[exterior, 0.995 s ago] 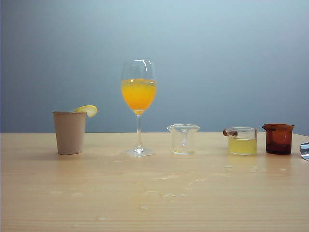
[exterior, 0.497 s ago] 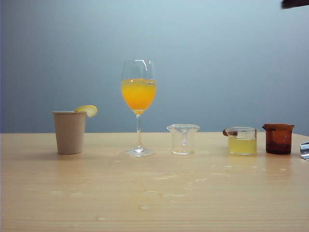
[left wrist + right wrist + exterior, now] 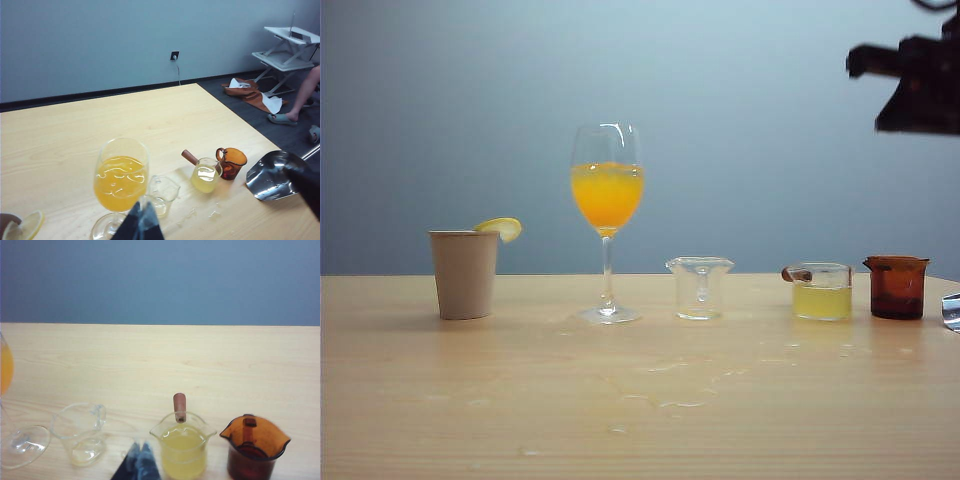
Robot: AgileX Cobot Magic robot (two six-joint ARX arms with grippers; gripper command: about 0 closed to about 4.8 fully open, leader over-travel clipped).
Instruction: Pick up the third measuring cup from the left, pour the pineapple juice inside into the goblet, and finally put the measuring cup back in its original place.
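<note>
The third measuring cup (image 3: 823,292) (image 3: 205,175) (image 3: 183,447) stands on the table, clear with a brown tab at its rim. It is about half full of pale yellow pineapple juice (image 3: 822,302). The goblet (image 3: 607,195) (image 3: 121,182), left of centre, holds deep orange liquid. My right gripper (image 3: 140,450) is shut and empty, hovering in front of the table between the clear empty cup and the measuring cup. Its arm (image 3: 915,85) shows dark at the exterior view's upper right. My left gripper (image 3: 140,212) is shut and empty, high above the table.
A clear flared cup (image 3: 700,288) stands between the goblet and the measuring cup. An amber-brown cup (image 3: 897,287) is just right of the measuring cup, and a metal scoop (image 3: 272,175) lies beyond it. A paper cup (image 3: 465,273) with a lemon slice is far left. Spilled drops dot the wooden table (image 3: 640,400).
A dark arm has come into the exterior view's upper right corner and moved down and leftward. Cups and goblet have not moved.
</note>
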